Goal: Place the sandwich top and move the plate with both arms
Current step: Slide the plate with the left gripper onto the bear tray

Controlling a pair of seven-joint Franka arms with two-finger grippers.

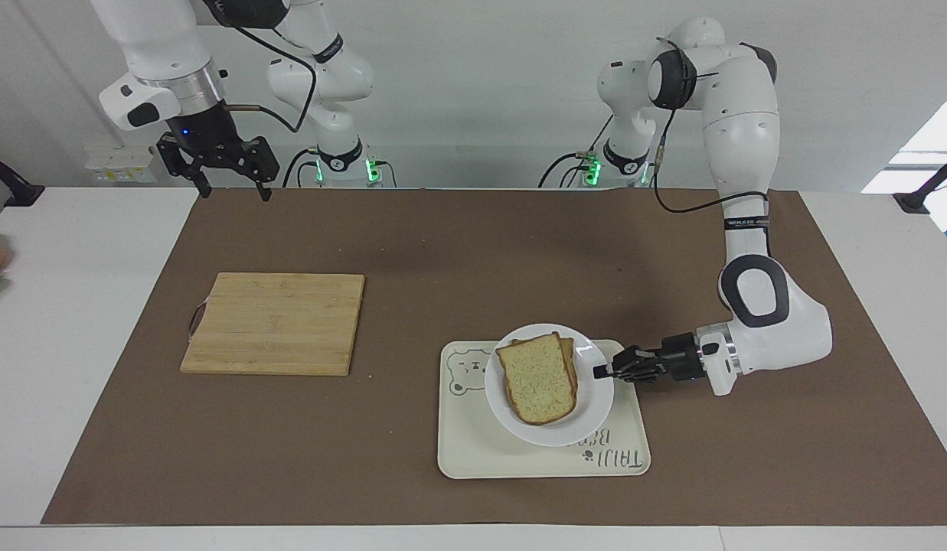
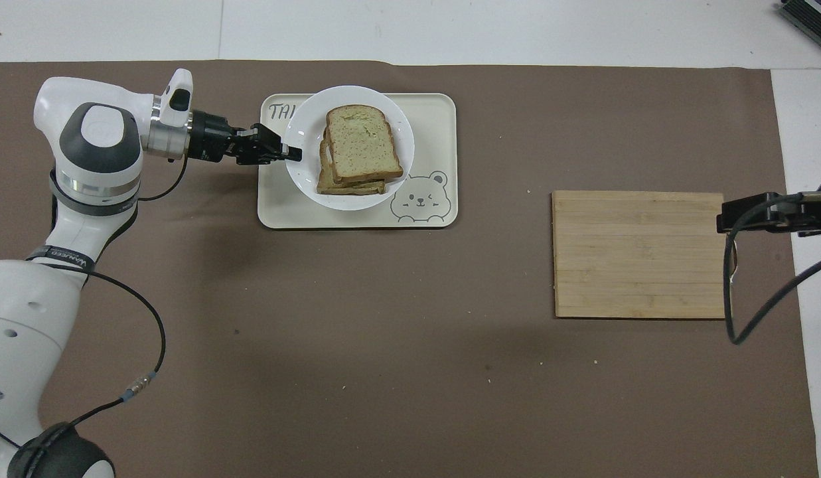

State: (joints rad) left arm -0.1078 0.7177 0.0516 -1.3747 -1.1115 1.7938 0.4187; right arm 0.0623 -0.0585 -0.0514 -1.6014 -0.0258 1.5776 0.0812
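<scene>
Our left gripper [image 1: 602,372] [image 2: 294,153] lies level and low over the cream tray [image 1: 519,459] [image 2: 437,119], its fingers pinched together on the rim of the white plate [image 1: 595,398] [image 2: 304,179]. It has the plate by the edge that faces the left arm's end of the table, at about three o'clock on the plate in the facing view and nine o'clock in the overhead view. We see the plate over the tray, covering part of the printed lettering; whether its base touches the tray we cannot tell.

The sandwich top [image 1: 540,379] [image 2: 360,141], a pale speckled slice with a brown crust, sits on the stacked slices in the middle of the plate, a little askew so that a lower slice's edge [image 1: 569,360] [image 2: 347,189] shows beside it. The bear drawing [image 1: 470,372] [image 2: 420,198] on the tray is just beside the plate, toward the right arm's end.

Our right gripper [image 1: 230,180] hangs in the air over the wooden board's [image 1: 442,245] [image 2: 383,332] handle end, fingers spread apart and holding nothing; that arm waits. In the overhead view its gripper [image 2: 748,214] appears over the wooden board's [image 1: 274,323] [image 2: 639,254] edge at three o'clock. The board lies on the mat well apart from the tray, toward the right arm's end.
</scene>
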